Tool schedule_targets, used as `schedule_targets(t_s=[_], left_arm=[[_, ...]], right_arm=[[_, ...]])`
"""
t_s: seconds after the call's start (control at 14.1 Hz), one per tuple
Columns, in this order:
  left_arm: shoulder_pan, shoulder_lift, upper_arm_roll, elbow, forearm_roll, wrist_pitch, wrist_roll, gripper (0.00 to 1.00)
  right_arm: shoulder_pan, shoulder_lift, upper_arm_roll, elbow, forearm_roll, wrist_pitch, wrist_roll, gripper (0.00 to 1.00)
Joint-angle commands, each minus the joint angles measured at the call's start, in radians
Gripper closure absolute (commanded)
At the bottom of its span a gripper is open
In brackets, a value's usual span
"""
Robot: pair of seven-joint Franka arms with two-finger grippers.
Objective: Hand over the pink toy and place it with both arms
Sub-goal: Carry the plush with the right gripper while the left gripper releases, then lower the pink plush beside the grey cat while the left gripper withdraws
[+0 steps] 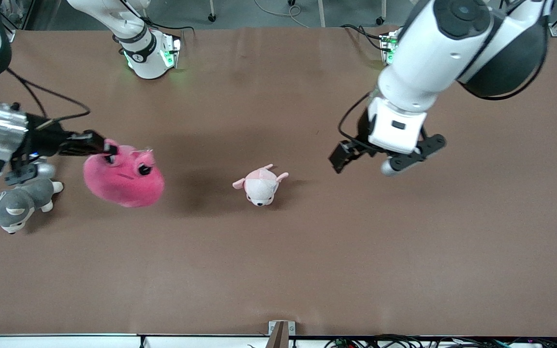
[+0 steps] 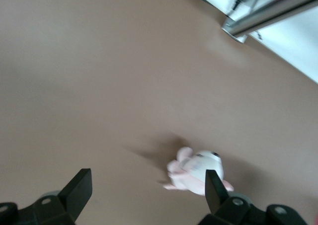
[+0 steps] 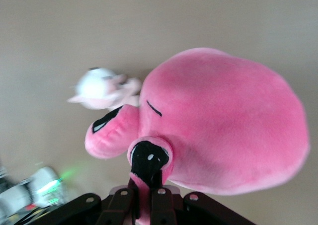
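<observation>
aloft, pink toy [image 1: 124,178] hangs from right hand [image 1: 107,149].

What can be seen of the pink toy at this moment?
The pink toy is a large hot-pink plush blob, fuzzy and soft-looking, with dark angry eyes and two small bumps on top. It hangs in the air, tilted, above the table toward the right arm's end, near the grey husky plush. The right tool is shut on its upper edge; nothing else touches it.
</observation>
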Motion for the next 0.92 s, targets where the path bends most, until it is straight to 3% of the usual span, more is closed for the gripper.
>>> schedule_targets(t_s=[0.0, 0.35, 0.5, 0.71, 0.85], left_arm=[[0.067, -0.041, -0.005, -0.017, 0.046, -0.085, 0.100, 0.00], [0.161, -0.096, -0.003, -0.020, 0.069, -0.196, 0.353, 0.00], [0.182, -0.131, 0.059, -0.029, 0.066, -0.266, 0.511, 0.00], [0.163, -0.234, 0.192, -0.116, 0.031, -0.267, 0.736, 0.00], [0.159, -0.305, 0.268, -0.174, -0.032, -0.279, 0.821, 0.00]], right_arm=[[-0.002, 0.032, 0.023, 0.035, -0.219, 0.056, 0.009, 0.96], [-0.057, 0.116, 0.024, 0.029, -0.243, 0.100, -0.003, 0.96], [-0.067, 0.148, 0.024, 0.021, -0.235, 0.103, -0.081, 0.96], [-0.106, 0.197, 0.024, 0.018, -0.137, 0.103, -0.166, 0.96], [-0.124, 0.231, 0.026, 0.021, -0.129, 0.122, -0.186, 0.96]])
